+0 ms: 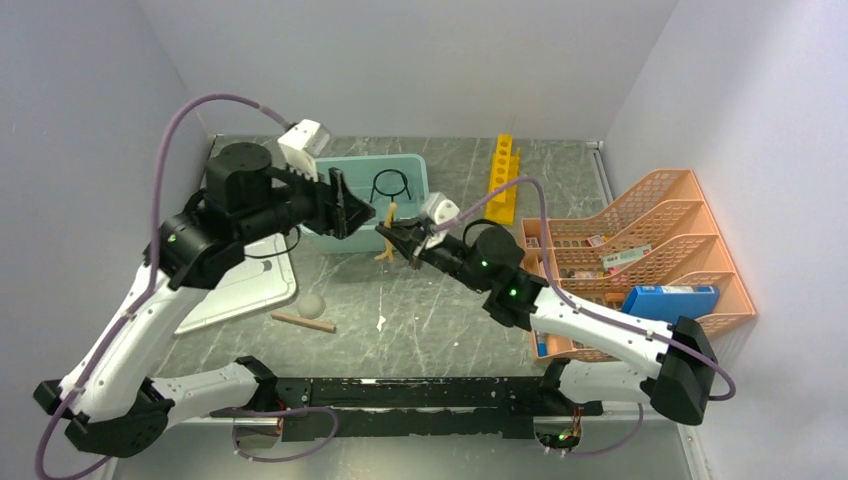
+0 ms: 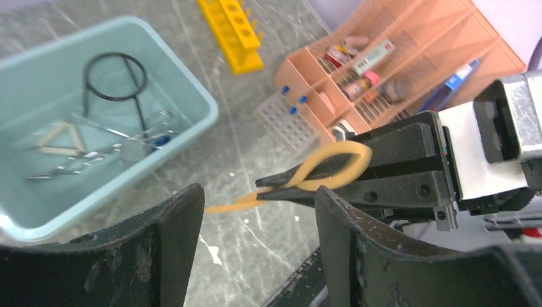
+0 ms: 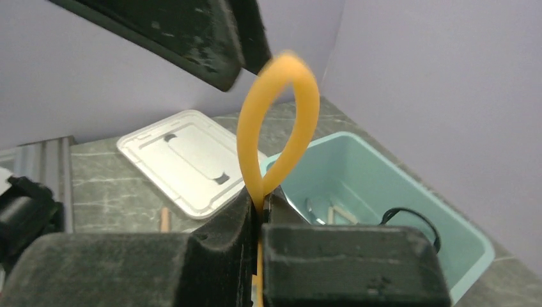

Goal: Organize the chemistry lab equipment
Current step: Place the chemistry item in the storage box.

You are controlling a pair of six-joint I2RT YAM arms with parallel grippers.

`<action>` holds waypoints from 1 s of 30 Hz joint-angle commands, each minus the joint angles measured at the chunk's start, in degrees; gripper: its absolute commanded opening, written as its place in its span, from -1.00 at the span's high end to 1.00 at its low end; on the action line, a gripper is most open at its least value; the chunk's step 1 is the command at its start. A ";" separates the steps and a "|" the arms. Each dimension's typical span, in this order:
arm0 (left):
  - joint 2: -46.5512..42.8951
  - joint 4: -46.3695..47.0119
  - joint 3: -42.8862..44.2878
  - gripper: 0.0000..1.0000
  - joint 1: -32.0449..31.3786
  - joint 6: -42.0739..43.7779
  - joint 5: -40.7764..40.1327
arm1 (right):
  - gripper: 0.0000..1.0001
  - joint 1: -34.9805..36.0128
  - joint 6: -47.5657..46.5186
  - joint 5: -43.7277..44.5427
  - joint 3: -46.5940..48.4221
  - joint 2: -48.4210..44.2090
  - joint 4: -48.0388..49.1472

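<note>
1. Tan rubber hose (image 3: 287, 62) is pinched in the right gripper (image 1: 395, 236), whose jaws are fully closed on it, leaving a teardrop loop standing out past the fingertips.
2. The hose hangs in the air over the middle of the table (image 1: 440, 310), at the near-right corner of the pale teal tub (image 1: 420, 175). Two loose tails trail down from the jaws.
3. The grip sits where the two strands cross. This probably keeps the floppy rubber folded and short, so it can go into the tub without draping over the rim.
4. The left gripper (image 1: 345, 208) is well spread with nothing between its jaws. It sits just beside the loop, and from its own camera the fingers frame the hose without touching it.
5. The hose looks smooth, soft and evenly coloured, thin enough to bend without kinking.
6. The black wire ring stand (image 2: 139, 105) and the silver wire triangles (image 2: 59, 151) already lie in the tub.
7. The yellow test-tube rack (image 1: 503, 165) rests by the table's far edge.
8. The wooden stick (image 1: 303, 322) lies toward the near left, so I judge the sorting partly done.
</note>
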 commanded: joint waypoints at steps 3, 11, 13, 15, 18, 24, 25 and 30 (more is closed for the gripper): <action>-5.49 -6.01 3.77 -0.36 0.52 6.93 -13.70 | 1.00 -2.55 -8.85 -1.25 13.59 8.08 -13.01; -12.04 -9.26 -1.34 -0.33 0.51 9.73 -24.27 | 1.00 -7.51 -17.54 -8.72 26.57 18.97 -25.23; -13.57 -9.31 -3.24 -0.33 0.49 10.06 -25.02 | 1.00 -8.67 -20.34 -10.06 31.19 22.69 -30.11; -14.67 -9.39 -4.67 -0.33 0.49 10.07 -25.78 | 1.00 -9.62 -22.87 -9.99 35.71 26.08 -35.40; -15.83 -9.61 -5.88 -0.32 0.52 9.91 -25.00 | 1.00 -10.82 -26.90 -9.88 41.24 30.74 -41.61; -16.94 -9.79 -8.43 -0.32 0.52 10.50 -24.21 | 1.00 -11.35 -34.08 -9.33 56.44 43.22 -59.92; -17.07 -9.85 -8.59 -0.32 0.48 10.60 -24.16 | 1.00 -11.35 -34.79 -9.20 58.77 45.25 -62.61; -17.84 -9.32 -9.64 -0.32 0.48 11.49 -23.70 | 1.00 -11.29 -36.58 -6.13 66.72 52.54 -71.15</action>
